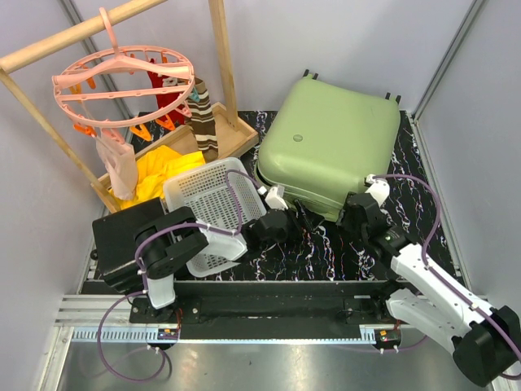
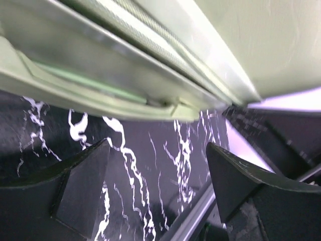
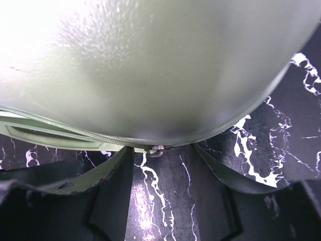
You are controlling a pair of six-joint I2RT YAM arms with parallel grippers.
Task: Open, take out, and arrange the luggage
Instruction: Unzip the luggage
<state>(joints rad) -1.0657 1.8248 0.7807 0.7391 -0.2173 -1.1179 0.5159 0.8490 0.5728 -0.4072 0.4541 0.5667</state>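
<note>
The table top [image 1: 326,244] is black with white wiggly lines, and grey walls stand all around it. Nearest to us, at 6 o'clock, a metal rail [image 1: 269,309] holds the two arm bases. At 8 o'clock sits a black box [image 1: 118,240], and just past it, touching it, is a white basket [image 1: 203,195] full of little holes. The left gripper [image 1: 273,202] reaches out over the basket's corner to the near edge of the luggage [image 1: 330,138]. In the left wrist view this gripper [image 2: 158,150] is spread wide with only the table top between its fingers, and the green edge of the luggage [image 2: 261,40] is just above it. The right gripper [image 1: 362,199] is at the near right corner of the luggage. Its own camera shows the gripper [image 3: 160,165] partly spread and holding nothing, with a tiny zip tab [image 3: 155,149] hanging between its fingers under the round green shell [image 3: 150,65]. The luggage lies flat at 1 o'clock, big and light green, with small dark wheels on its far edge. Far off at 11 o'clock is a wooden rack [image 1: 224,65] with a pink round hanger [image 1: 122,81], and a yellow cloth [image 1: 163,171] lies under it.
</note>
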